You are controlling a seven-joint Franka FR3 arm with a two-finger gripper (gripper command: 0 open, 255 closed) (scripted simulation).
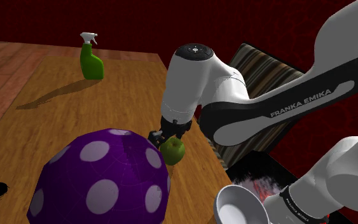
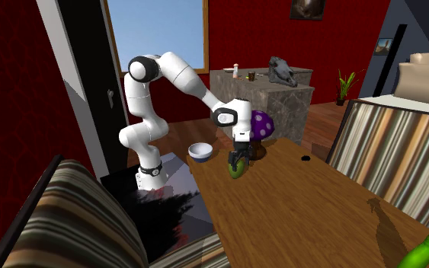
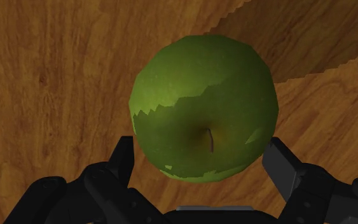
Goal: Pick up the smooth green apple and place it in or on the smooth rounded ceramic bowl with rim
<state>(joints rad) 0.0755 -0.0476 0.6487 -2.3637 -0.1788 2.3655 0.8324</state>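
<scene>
At the tabletop (image 1: 117,95) edge: green apple (image 3: 203,108), pinched between the tool's (image 3: 201,153) fingers. Step: grasp secured. Next: lift clear, carry to white bowl (image 1: 234,207) nearby, release.

The words "FRANKA EMIKA" stood in white capitals on the dark band (image 1: 298,105) along the big link of the white arm (image 1: 196,79), plainly legible in the shoulder view. A second, shorter line of white lettering ran on the dark ring (image 1: 296,202) of a lower joint near that view's bottom right, but it was too small to be read.
</scene>
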